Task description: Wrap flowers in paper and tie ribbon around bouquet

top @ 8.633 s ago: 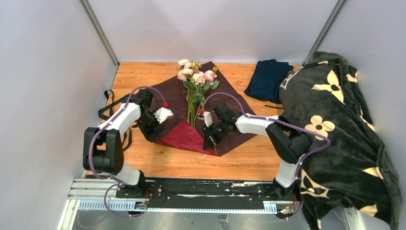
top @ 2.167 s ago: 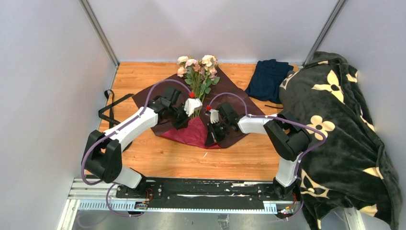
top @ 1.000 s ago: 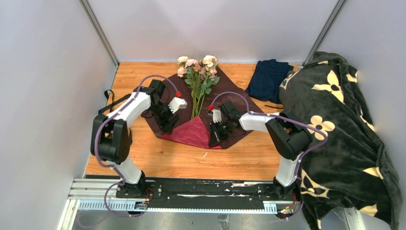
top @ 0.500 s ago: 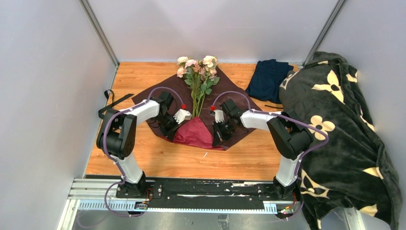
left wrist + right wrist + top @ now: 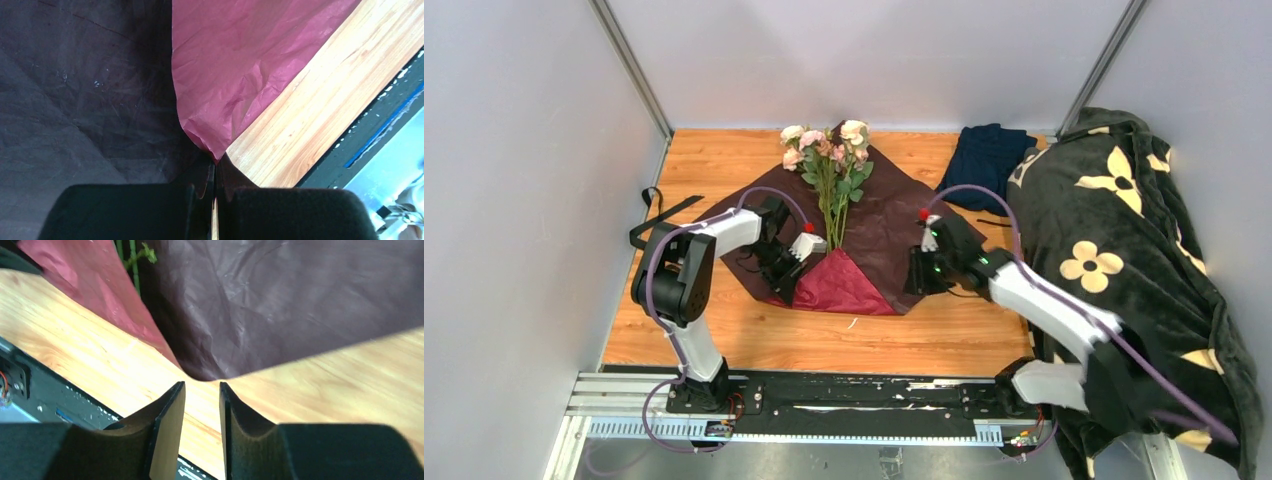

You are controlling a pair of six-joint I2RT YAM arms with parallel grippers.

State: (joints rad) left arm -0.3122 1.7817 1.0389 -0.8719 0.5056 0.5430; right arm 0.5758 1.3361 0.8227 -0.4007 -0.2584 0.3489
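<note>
Wooden table (image 5: 724, 160) with paper (image 5: 894, 215), ribbon (image 5: 656, 212), cloth (image 5: 984, 160)

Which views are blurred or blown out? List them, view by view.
Top external: evenly lit, but the right arm is blurred by motion. Left wrist: the left hand is a soft dark mass; glare washes the lower right corner. Right wrist: the paper edge and table smear with motion.

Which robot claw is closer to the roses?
Left. The left gripper sits just left of the flowers' stem ends, pinching the paper's folded edge. The right gripper is farther off to their right, jaws apart above the wooden table at the paper's near right edge.
</note>
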